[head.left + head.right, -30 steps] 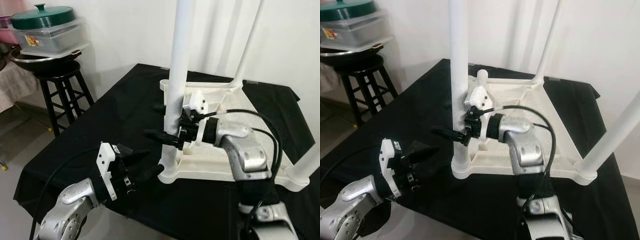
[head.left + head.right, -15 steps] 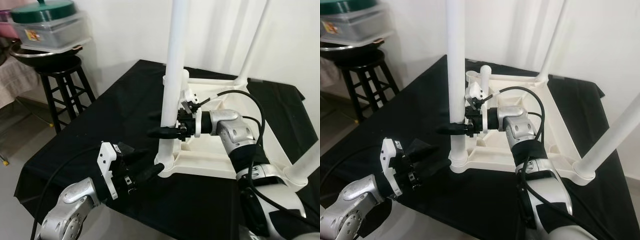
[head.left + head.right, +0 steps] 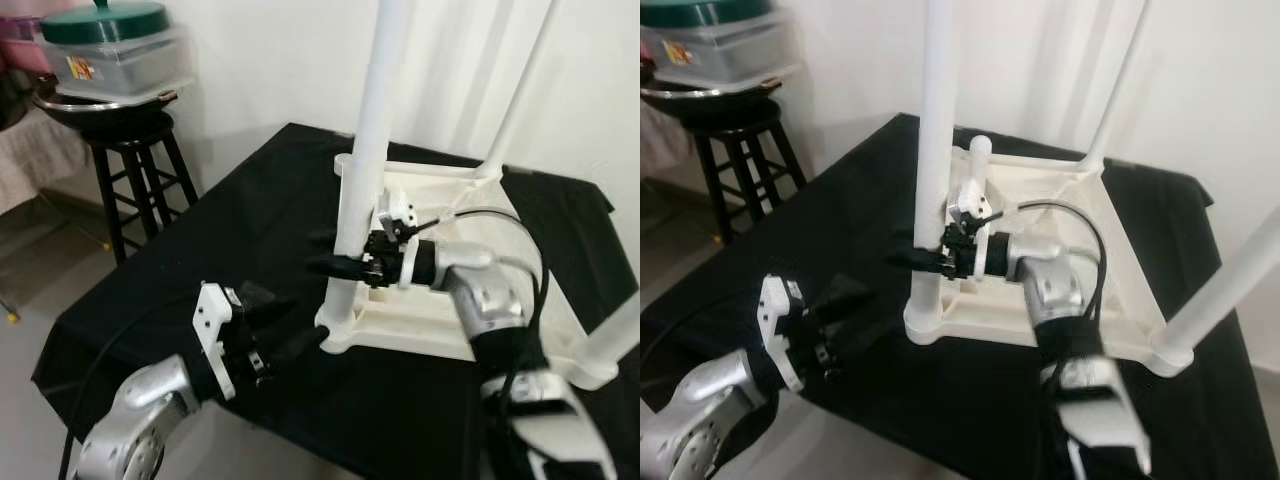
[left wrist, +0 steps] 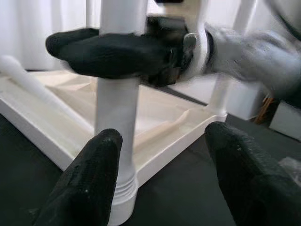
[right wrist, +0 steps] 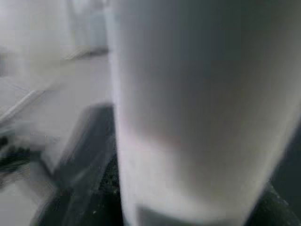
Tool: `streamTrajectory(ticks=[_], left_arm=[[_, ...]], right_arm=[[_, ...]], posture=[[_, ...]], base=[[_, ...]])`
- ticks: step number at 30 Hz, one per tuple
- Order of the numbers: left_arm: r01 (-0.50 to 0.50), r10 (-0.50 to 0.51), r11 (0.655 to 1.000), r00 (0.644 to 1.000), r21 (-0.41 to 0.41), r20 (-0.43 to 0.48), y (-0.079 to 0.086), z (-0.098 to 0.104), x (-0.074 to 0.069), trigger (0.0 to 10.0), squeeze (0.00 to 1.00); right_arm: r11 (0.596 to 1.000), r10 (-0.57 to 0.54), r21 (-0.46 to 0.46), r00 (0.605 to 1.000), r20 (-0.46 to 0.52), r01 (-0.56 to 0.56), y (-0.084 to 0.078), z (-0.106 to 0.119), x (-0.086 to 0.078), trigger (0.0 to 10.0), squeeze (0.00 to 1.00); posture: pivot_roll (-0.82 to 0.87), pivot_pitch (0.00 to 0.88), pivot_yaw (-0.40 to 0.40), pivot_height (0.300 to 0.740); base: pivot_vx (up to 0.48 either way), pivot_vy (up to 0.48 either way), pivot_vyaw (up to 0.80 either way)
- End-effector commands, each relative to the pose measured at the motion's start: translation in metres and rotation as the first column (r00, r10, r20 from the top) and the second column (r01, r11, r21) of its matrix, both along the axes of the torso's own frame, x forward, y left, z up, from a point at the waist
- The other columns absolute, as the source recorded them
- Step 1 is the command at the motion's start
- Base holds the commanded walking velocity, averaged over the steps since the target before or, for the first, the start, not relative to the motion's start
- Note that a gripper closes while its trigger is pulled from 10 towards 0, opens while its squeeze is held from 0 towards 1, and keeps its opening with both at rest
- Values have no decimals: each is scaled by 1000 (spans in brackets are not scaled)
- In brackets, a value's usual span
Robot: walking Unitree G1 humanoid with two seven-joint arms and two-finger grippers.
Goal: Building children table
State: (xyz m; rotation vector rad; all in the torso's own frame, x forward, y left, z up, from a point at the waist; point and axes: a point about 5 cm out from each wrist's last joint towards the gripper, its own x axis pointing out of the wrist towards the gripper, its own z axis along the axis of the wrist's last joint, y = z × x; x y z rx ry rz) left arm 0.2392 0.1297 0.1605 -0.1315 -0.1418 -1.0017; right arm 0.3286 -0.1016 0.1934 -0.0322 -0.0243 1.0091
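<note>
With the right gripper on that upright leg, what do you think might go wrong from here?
1. The right gripper clamps the near table leg low down, so the long post above could lean or twist in its corner socket.
2. The left gripper is open near that socket and could bump the upturned tabletop across the black cloth.

White plastic children table [image 3: 430, 310] with white legs [image 3: 372, 150], on a surface under a plain black cloth [image 3: 240, 230]. Black stool [image 3: 135, 165] carries a clear box with a dark green lid [image 3: 105, 20]. Silver arms, black-fingered left tool [image 3: 285, 345] and right tool [image 3: 335, 262], white wall [image 3: 260, 60].
</note>
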Motion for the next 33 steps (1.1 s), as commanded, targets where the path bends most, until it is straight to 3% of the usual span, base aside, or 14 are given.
streamTrajectory(ticks=[1, 3, 11, 12, 14, 15, 16, 21, 23, 24, 25, 26, 27, 33], left_arm=[[14, -14, 1000, 1000, 0, -11, 0, -1, -1, 10000, 0], [23, -23, 1000, 1000, 3, -14, 1, -1, 1, 10000, 0], [21, -21, 1000, 1000, 9, -20, 1, -4, 1, 10000, 0], [14, -14, 1000, 1000, 6, -19, 1, -4, 1, 10000, 0], [10, -9, 1000, 1000, 5, -18, 1, -5, 1, 10000, 0], [8, -8, 1000, 1000, 4, -18, 1, -5, 1, 10000, 0], [9, -9, 1000, 1000, 3, -18, 1, -5, 1, 10000, 0], [14, -14, 1000, 1000, 4, -19, 1, -5, 2, 10000, 0], [16, -16, 1000, 1000, 6, -19, 0, -6, 3, 10000, 0], [15, -15, 1000, 1000, 6, -19, 0, -6, 3, 10000, 0], [15, -15, 1000, 1000, 6, -19, 0, -6, 3, 10000, 0], [14, -14, 1000, 1000, 6, -18, 0, -6, 4, 10000, 0], [12, -12, 1000, 1000, 7, -18, 0, -6, 4, 10000, 0], [9, -9, 1000, 1000, 10, -19, 0, -7, 4, 10000, 0]], right_arm=[[978, -181, -120, 980, -86, 171, -8, -21, 0, 0, 0], [926, -347, -176, 937, -44, 334, 12, -36, -32, 0, 0], [939, -310, -174, 949, -60, 296, 18, -35, -27, 0, 0], [946, -284, -183, 956, -71, 267, 20, -31, -27, 3686, 0], [950, -268, -191, 960, -80, 249, 21, -28, -28, 3686, 0], [973, -192, -151, 976, -102, 176, 24, -19, -27, 10000, 0], [988, -112, -115, 988, -107, 99, 25, -6, -26, 10000, 1000], [994, 88, -65, 994, -69, -92, 23, 16, -23, 10000, 1000], [965, 246, -97, 969, 1, -245, 13, 27, -12, 10000, 1000], [926, 358, -128, 934, 0, -355, 9, 30, -8, 10000, 922], [926, 358, -128, 934, 0, -355, 9, 30, -8, 10000, 922], [891, 435, -139, 900, -13, -432, 5, 32, -4, 10000, 310], [875, 465, -133, 885, -29, -465, 3, 36, 4, 10000, 0], [859, 493, -119, 867, -73, -499, 6, 49, 28, 10000, 0]], posture=[[-82, 63, -52, 740], [-76, 57, -53, 740], [-65, 29, -61, 740], [-65, 27, -59, 740], [-65, 26, -58, 740], [-65, 23, -58, 740], [-65, 23, -58, 740], [-60, 16, -53, 740], [-57, 8, -50, 740], [-57, 7, -47, 740], [-57, 7, -47, 740], [-56, 7, -46, 740], [-50, 1, -50, 740], [-38, 0, -51, 740]], base=[[0, 0, 0], [0, 0, 0], [0, 0, 0], [0, 0, 0], [0, 0, 0], [0, 0, 0], [0, 0, 0], [0, 0, 0], [0, 0, 0], [0, 0, 0], [0, 0, 0], [0, 0, 0], [0, 0, 0], [0, 0, 0]])
